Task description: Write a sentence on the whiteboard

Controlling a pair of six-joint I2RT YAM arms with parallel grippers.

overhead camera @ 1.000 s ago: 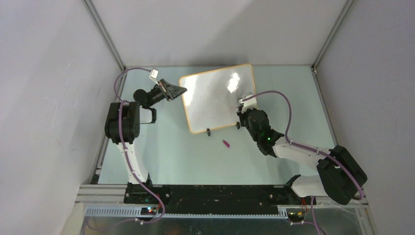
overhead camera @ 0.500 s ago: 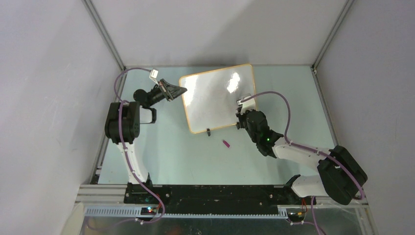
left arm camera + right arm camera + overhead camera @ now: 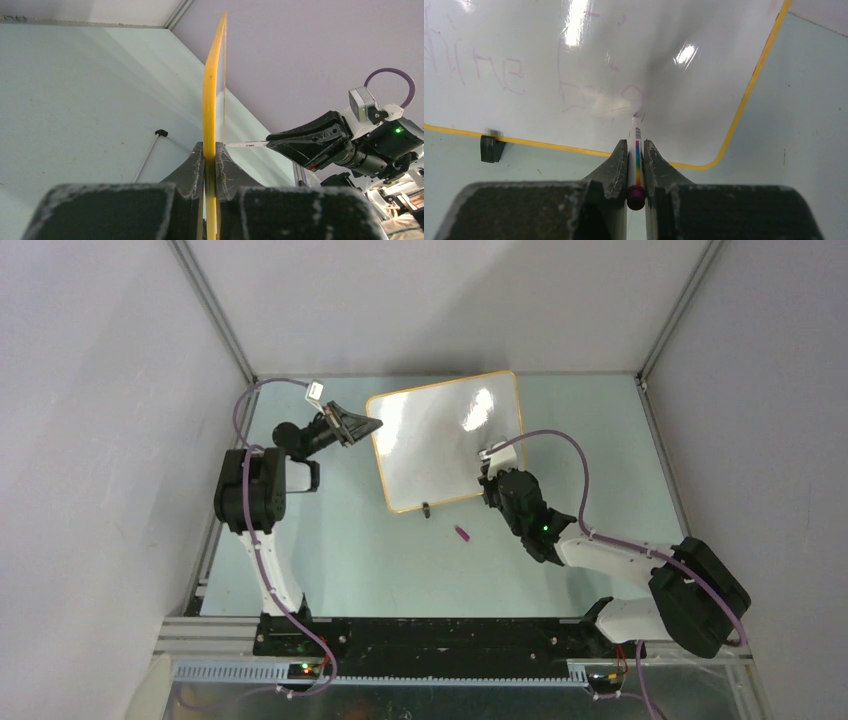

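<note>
Right wrist: clenching marker (image 3: 637, 135) in right gripper (image 3: 636, 146), touching tip to whiteboard (image 3: 574, 60) at 12 o'clock; left wrist: clamping its edge in left gripper (image 3: 210, 152).

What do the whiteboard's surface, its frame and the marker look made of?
Whiteboard: glossy coated panel, likely melamine or painted steel; sharp light glare. Frame: thin orange-yellow rim, probably plastic; smooth, uniform colour. Marker: likely plastic barrel, white with rainbow stripe.

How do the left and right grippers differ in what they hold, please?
The left gripper clamps the whiteboard by its yellow frame edge; the right gripper clamps a marker, tip at the board's face. The left reaches from the board's side, the right from its front. Both are shut.
</note>
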